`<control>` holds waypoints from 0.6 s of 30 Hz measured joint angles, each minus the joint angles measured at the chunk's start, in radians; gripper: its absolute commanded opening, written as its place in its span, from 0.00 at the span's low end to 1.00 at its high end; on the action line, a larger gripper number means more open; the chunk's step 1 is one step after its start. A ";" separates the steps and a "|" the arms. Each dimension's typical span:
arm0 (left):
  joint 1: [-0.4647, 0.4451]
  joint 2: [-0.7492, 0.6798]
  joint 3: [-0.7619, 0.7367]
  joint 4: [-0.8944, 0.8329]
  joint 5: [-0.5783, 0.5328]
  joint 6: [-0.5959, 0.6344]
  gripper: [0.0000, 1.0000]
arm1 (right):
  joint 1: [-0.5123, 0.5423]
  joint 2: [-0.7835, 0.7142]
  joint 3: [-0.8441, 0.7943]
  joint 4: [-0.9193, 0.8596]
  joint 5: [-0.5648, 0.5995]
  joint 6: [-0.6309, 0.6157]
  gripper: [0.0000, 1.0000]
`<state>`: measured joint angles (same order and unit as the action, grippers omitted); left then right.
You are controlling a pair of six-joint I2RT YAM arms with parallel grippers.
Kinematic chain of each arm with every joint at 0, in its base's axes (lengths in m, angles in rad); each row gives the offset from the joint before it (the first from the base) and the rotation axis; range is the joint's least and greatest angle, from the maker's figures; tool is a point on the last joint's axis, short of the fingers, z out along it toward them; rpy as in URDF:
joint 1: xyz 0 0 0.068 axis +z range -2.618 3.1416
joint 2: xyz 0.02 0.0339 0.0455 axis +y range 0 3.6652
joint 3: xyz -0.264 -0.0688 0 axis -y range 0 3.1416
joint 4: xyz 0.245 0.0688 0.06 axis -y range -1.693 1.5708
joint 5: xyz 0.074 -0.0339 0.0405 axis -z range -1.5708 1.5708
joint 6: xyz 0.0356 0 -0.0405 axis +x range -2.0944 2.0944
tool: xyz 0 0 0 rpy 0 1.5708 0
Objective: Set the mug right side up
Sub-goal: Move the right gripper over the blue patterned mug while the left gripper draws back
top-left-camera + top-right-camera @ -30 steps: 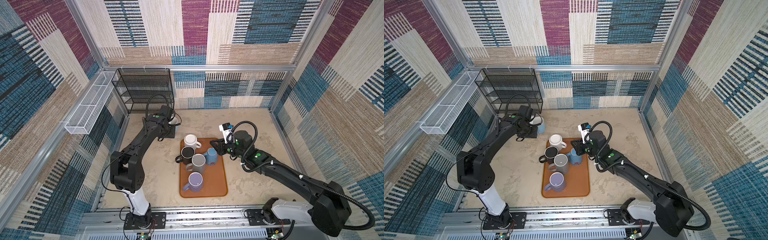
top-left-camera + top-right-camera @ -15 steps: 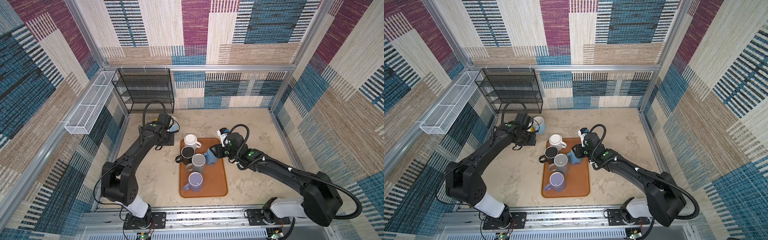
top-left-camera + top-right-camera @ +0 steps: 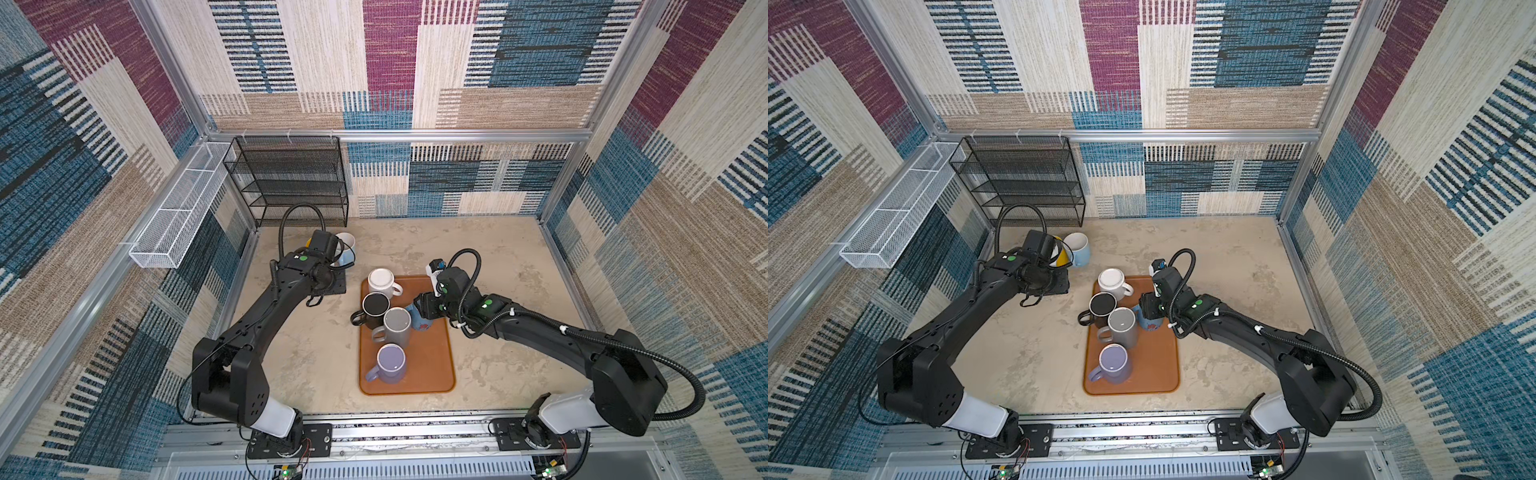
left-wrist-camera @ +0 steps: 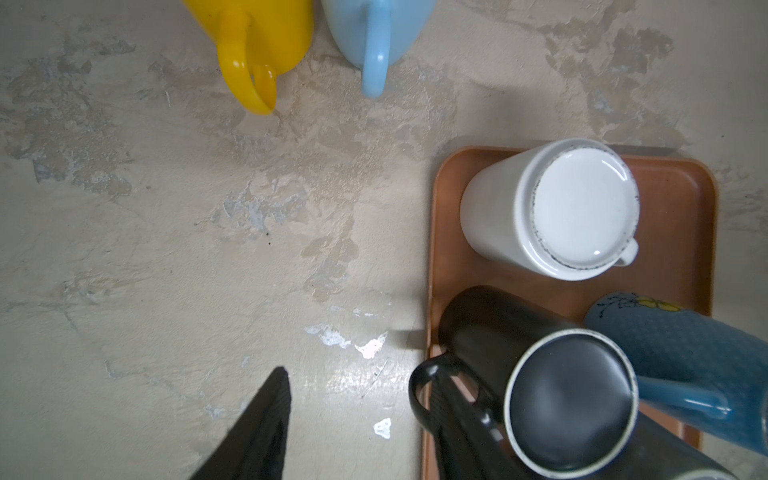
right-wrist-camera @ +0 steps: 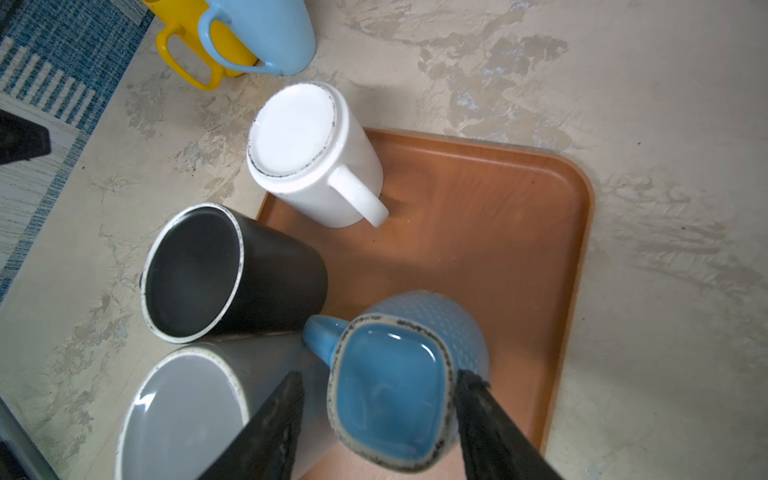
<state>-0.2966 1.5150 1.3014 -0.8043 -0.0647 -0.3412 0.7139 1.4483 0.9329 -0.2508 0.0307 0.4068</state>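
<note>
Stock as I read it from my station. Tray [image 5: 498, 199]: orange, lying on the surface [image 4: 166, 249], carrying five mugs. Item one, dark blue mug [image 5: 395, 399]: dimpled wall, squarish base, standing mouth down on the tray just beside the grey mug [image 5: 187, 407] and the black mug [image 5: 191, 270], handle turned toward them; I count this one as not yet righted. Right hand [image 5: 380, 374]: fingers spread to either side of the dark blue mug, one at its base, the other clear of it with a gap showing, so I enter it as open and not gripping. Item two, white mug [image 5: 291, 129]: at the end of the tray nearest the black wire rack [image 3: 291, 178], flat base up, mouth down. It is one of five mugs I can see upside down, and I take them as the work left. Grey mug, black mug, purple mug [image 3: 391, 359]: all mouth down. Left hand [image 4: 361, 386]: fingers apart over bare surface beside the tray, near the black mug's handle, holding nothing. Off the tray: yellow mug [image 4: 249, 33] and pale blue mug [image 4: 374, 29], side by side near the rack. The pale blue one shows its mouth up in both top views; the yellow one is mostly hidden behind my left arm. Progress, by my judgement: no mug righted yet, the right hand coming in to grasp the dark blue one, the white mug untouched.
</note>
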 measured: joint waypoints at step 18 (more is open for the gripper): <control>0.000 -0.004 -0.010 0.001 0.000 0.000 0.50 | 0.031 0.058 0.049 -0.070 0.060 -0.024 0.62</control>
<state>-0.2966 1.5112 1.2919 -0.8036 -0.0650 -0.3412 0.7448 1.5063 0.9817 -0.3206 0.0906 0.3832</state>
